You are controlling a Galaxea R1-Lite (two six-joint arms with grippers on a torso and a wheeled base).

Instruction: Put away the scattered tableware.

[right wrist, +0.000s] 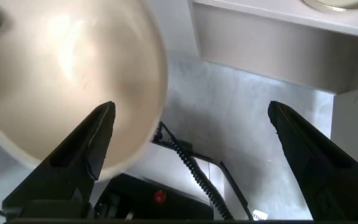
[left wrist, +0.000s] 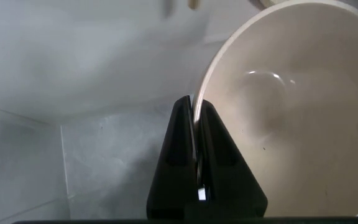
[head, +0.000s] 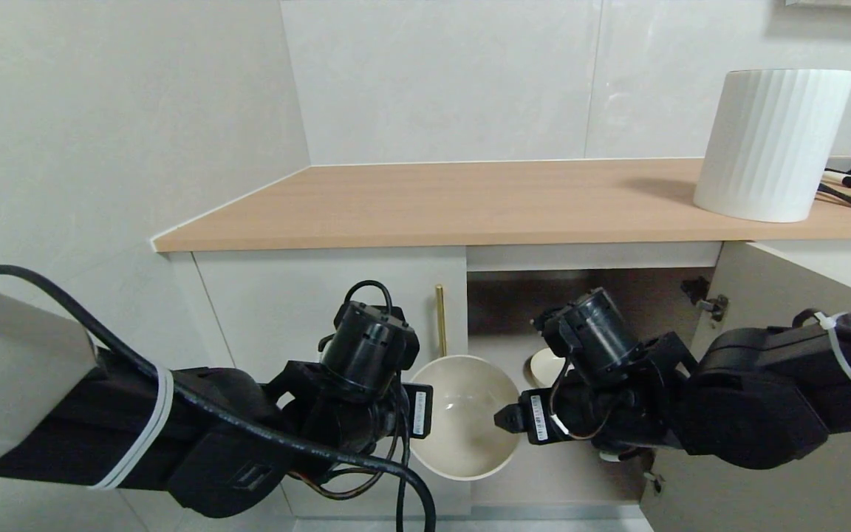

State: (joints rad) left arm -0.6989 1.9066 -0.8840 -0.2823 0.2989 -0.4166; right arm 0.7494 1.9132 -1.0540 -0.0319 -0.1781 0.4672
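In front of the open cupboard [head: 617, 303], the left claw [head: 417, 412] pinches the rim of the bowl [head: 462, 425], held in the air. The right claw [head: 505, 421] gapes empty just beside it. Stowing seems to be the step in hand; next, the bowl needs carrying inside.

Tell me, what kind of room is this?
Probably a kitchen: there's a wooden countertop, a white cabinet underneath with one door open, and a cream bowl held by the left gripper.

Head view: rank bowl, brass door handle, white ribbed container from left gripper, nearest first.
1. bowl, rim clamped in the jaws of the left gripper.
2. brass door handle, just above, on the cabinet door.
3. white ribbed container, far right on the countertop.
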